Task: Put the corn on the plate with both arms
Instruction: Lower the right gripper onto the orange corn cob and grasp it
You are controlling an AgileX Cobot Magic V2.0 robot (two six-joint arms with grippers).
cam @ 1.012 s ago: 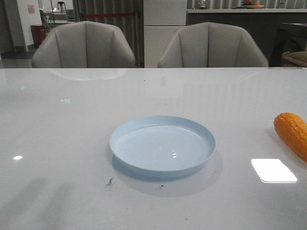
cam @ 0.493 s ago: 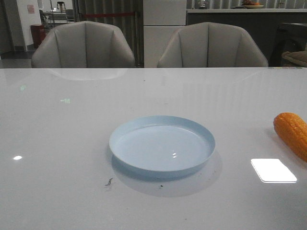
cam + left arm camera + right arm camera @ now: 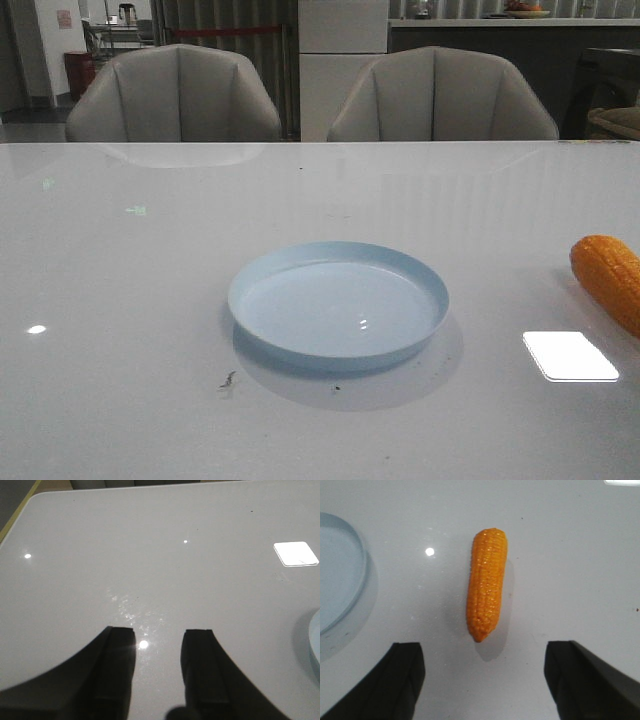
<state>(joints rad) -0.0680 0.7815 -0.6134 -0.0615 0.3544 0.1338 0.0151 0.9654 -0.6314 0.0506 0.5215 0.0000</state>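
Orange glossy corn (image 3: 487, 582) lying flat on table, well apart from plate, on its right. Pale blue round plate (image 3: 338, 306) sitting upright, holding nothing.

The desk (image 3: 130, 280) is a glossy pale grey surface that mirrors ceiling lights as bright patches. A round, shallow, pale blue plate (image 3: 338, 305) rests flat on it, with nothing inside. Well to the right of the plate lies the orange corn (image 3: 608, 278) on its side, apart from the plate, partly cut off by the picture's edge. A few small dark specks (image 3: 228, 380) sit just in front of the plate.
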